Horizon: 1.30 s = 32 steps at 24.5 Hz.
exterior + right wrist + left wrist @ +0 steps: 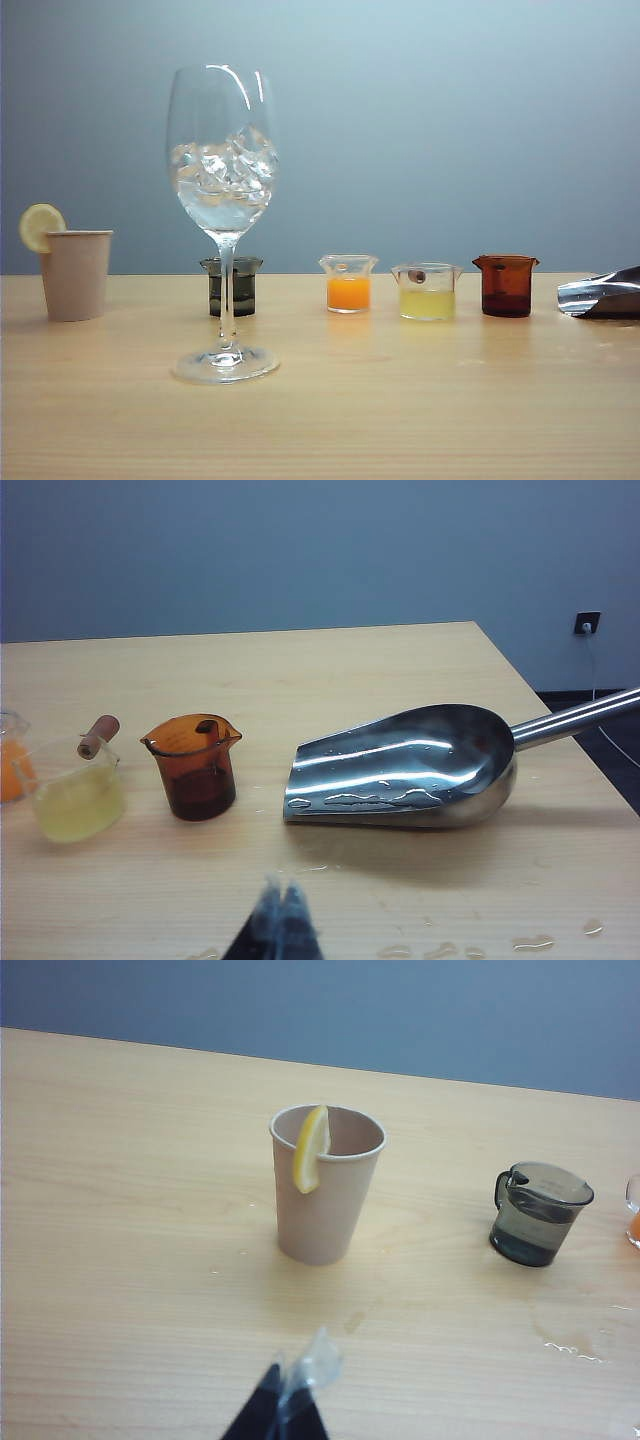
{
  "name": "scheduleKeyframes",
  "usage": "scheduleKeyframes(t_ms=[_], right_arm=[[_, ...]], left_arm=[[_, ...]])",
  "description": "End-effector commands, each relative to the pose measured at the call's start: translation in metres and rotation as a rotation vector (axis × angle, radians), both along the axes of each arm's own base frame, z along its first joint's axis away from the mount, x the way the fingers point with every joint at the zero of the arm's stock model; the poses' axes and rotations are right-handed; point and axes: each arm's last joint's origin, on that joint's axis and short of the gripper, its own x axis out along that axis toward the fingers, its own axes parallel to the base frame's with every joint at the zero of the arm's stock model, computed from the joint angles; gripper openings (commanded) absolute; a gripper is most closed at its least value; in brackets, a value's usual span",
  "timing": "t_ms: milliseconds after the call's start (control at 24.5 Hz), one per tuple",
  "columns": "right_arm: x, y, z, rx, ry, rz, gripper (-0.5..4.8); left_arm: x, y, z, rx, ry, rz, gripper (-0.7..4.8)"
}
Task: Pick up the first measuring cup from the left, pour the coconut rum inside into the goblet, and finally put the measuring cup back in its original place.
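The goblet (223,220) stands tall on the wooden table (400,420), with ice cubes (224,165) and some clear liquid in its bowl. Right behind its stem, toward 12 o'clock, sits the first measuring cup (231,287), small and smoky grey, with the coconut rum (530,1240) inside. At 9 o'clock from the goblet is a tan paper cup (75,273) with a lemon slice (40,226) on its rim. At 3 o'clock stand a cup of orange liquid (348,284), a cup of pale yellow liquid (427,292) and an amber-brown cup (506,285), then a shiny metal scoop (602,293). The left gripper (290,1400) is above the table near the paper cup, tips pressed together, holding nothing. The right gripper (278,920) is near the scoop, closed and holding nothing too.
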Motion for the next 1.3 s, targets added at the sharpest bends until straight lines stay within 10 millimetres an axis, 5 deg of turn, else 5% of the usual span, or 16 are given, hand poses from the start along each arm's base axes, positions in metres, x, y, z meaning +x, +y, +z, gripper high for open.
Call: scheduleKeyframes(t_ms=[41, 367, 530, 652, 733, 937, 1019, 1182, 1304], right_arm=[[0.000, 0.000, -0.001, -0.003, -0.003, 0.005, -0.08], [0.000, 0.000, -0.001, 0.009, 0.001, 0.004, -0.08], [-0.002, 0.000, 0.014, 0.011, -0.057, 0.002, -0.08], [-0.004, 0.000, 0.027, 0.015, -0.030, 0.000, -0.08], [-0.001, 0.000, 0.055, 0.021, -0.011, 0.009, -0.09], [0.026, 0.004, 0.098, 0.021, 0.002, 0.096, -0.08], [0.055, 0.012, 0.116, 0.021, 0.000, 0.176, -0.09], [0.082, 0.040, 0.123, 0.029, -0.094, 0.266, -0.08], [0.096, 0.064, 0.111, 0.030, -0.059, 0.343, -0.09]], left_arm=[[0.000, 0.000, 0.002, -0.003, -0.017, -0.003, -0.06], [0.000, 0.000, 0.002, -0.003, -0.014, 0.000, -0.05], [-0.002, 0.000, 0.013, -0.003, -0.046, 0.002, -0.06], [-0.008, 0.000, 0.033, -0.003, -0.053, -0.004, -0.05], [-0.022, 0.000, 0.071, -0.003, -0.035, -0.003, -0.05], [-0.024, 0.000, 0.107, 0.000, -0.080, -0.013, -0.05], [-0.015, -0.001, 0.124, 0.002, -0.026, -0.025, -0.05], [-0.004, -0.002, 0.148, -0.001, -0.010, -0.071, -0.05], [0.004, -0.003, 0.162, -0.003, -0.007, -0.090, -0.05]])
